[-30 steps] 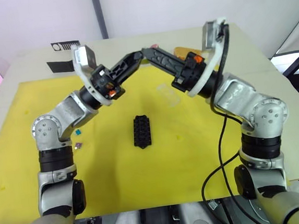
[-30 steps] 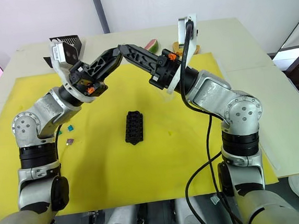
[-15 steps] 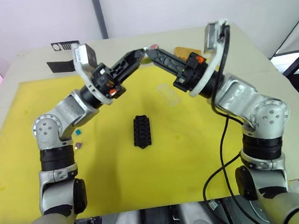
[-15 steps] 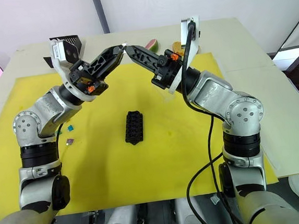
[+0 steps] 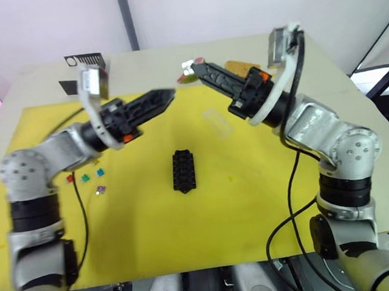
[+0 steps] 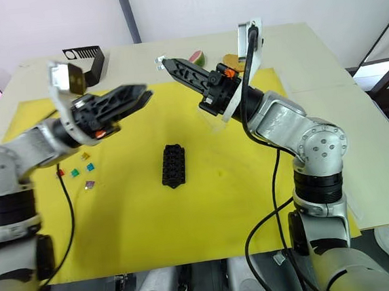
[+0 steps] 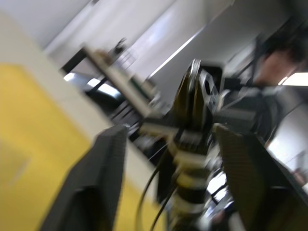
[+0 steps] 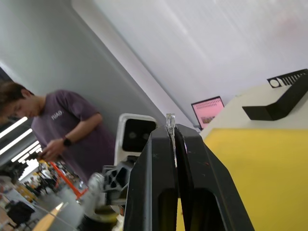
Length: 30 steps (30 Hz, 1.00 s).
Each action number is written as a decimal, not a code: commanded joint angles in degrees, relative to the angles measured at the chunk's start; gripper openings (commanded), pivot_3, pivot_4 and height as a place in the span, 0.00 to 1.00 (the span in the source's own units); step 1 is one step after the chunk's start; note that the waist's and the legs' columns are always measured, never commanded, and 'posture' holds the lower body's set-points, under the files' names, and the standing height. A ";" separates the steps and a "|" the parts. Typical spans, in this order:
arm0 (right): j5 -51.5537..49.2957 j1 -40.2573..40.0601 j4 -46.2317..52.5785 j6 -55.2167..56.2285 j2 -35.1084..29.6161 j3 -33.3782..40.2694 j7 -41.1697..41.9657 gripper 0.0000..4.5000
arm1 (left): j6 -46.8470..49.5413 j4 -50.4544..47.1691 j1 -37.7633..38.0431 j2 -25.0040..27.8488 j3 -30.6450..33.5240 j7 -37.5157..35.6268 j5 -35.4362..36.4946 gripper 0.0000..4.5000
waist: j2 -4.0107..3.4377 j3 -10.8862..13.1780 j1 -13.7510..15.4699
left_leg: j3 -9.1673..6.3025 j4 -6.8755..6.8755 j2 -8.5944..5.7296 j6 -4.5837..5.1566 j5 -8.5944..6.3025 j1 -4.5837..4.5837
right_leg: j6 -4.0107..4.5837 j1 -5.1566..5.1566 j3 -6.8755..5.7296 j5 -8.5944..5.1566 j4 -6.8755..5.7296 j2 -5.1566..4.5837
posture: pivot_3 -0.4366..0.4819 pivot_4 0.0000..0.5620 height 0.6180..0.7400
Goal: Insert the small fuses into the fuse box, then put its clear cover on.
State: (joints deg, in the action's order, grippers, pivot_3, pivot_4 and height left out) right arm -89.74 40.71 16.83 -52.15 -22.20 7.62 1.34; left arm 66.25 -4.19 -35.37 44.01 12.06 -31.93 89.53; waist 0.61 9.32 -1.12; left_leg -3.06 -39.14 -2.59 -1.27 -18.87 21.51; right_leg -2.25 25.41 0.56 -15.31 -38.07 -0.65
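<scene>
Between the closed right pincer [image 8: 171, 144] tips, seemingly a small clear-grey fuse [image 8: 170, 121]; left pincer [image 7: 168, 139] apart

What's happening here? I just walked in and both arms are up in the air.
The right gripper is shut on a small pale fuse, held above the yellow mat. The left gripper is open and holds nothing. The black fuse box sits mid-mat, the clear cover lies beyond it, and more small fuses lie near the mat's left edge.
</scene>
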 commanded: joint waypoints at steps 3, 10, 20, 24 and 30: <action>8.03 3.90 3.30 -5.54 -6.53 -7.02 11.23 0.00 | -5.71 -9.61 4.35 14.48 -6.36 -24.44 -20.18 0.99 | -0.10 0.05 0.12 | 0.02 0.02 0.00 0.03 -0.02 -0.02 | 0.01 -0.04 0.00 -0.01 0.07 -0.02 | 0.48 0.27 1.00; 27.39 5.36 8.08 -4.61 -12.45 -19.03 23.47 0.00 | -25.78 -8.57 6.20 16.51 -16.13 -37.73 -43.98 0.99 | -0.12 0.08 0.51 | -0.02 0.04 0.00 0.37 -0.20 0.01 | 0.02 -0.06 -0.01 -0.01 0.13 -0.07 | 0.48 0.27 1.00; 51.66 5.26 14.41 0.51 -17.33 -34.87 34.84 0.00 | -45.74 -3.75 6.63 7.62 -22.13 -45.27 -60.35 0.99 | -0.10 0.10 0.42 | 0.01 0.03 0.01 0.54 -0.30 0.13 | 0.00 0.01 -0.01 0.00 0.26 -0.08 | 0.48 0.27 1.00; 57.13 5.27 14.62 0.49 -17.06 -38.22 36.30 0.00 | -50.43 -3.03 7.93 5.70 -23.58 -46.58 -64.47 0.99 | -0.10 0.10 0.45 | 0.00 0.00 0.01 0.55 -0.30 0.12 | -0.01 0.00 -0.01 0.00 0.24 -0.09 | 0.48 0.27 1.00; 64.10 4.74 14.61 2.41 -17.21 -41.70 39.69 0.00 | -56.11 -1.57 8.35 1.73 -23.81 -45.15 -68.90 0.99 | -0.10 0.09 0.50 | 0.00 -0.02 0.01 0.55 -0.30 0.11 | -0.01 0.00 -0.01 0.00 0.20 -0.08 | 0.48 0.27 1.00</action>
State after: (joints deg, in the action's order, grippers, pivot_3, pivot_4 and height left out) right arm -27.76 45.17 29.69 -51.41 -39.39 -34.31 40.00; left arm 12.05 -5.39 -26.70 45.84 -12.65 -77.34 21.55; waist 0.51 9.41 -0.62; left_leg -3.06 -39.17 -2.58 -0.72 -19.17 21.60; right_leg -2.26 25.40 0.55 -15.31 -37.90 -0.73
